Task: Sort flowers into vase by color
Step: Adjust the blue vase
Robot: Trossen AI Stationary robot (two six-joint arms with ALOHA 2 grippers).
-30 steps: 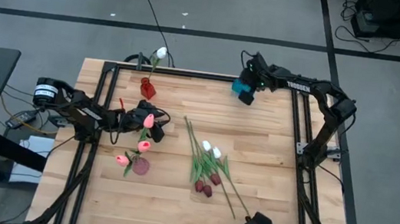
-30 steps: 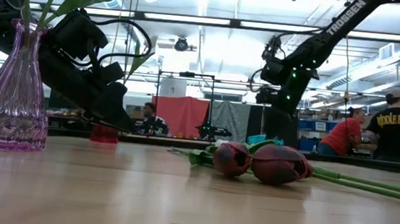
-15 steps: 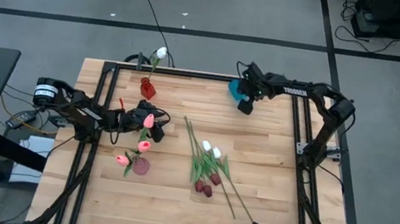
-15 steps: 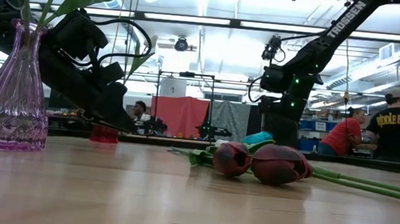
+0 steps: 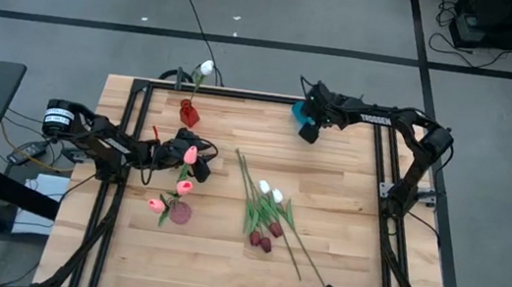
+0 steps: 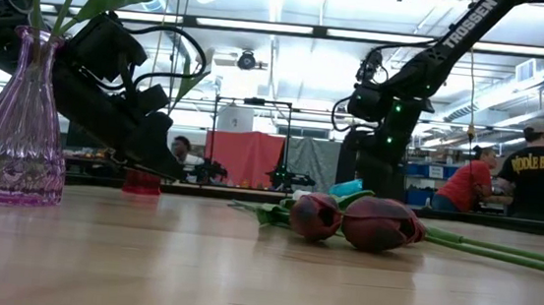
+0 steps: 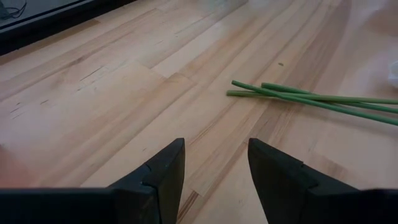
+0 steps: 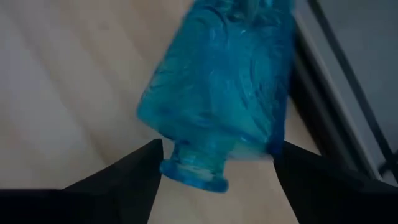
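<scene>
So far the sorting looks roughly half done, judging by how things lie. Three pink flowers [image 5: 184, 176] stand in the purple vase [image 6: 15, 125] at the left side of the table [image 5: 325, 222], and one white flower [image 5: 205, 68] stands in the red vase [image 5: 189, 112] near the far edge. Left to sort are the loose flowers [image 5: 264, 219] lying near the middle of the table: two white heads and about three dark maroon ones, their stems crossing.

The right gripper [image 8: 214, 171] has its fingers either side of the neck of a blue vase [image 8: 224, 93], which tilts at the table's far edge; whether they press on it yet cannot be told. That vase holds no flower, so it is probably meant for the maroon ones. The left gripper [image 7: 214, 165] hangs beside the pink flowers with fingers apart and nothing between them, loose stems [image 7: 311, 98] lying ahead of it.
</scene>
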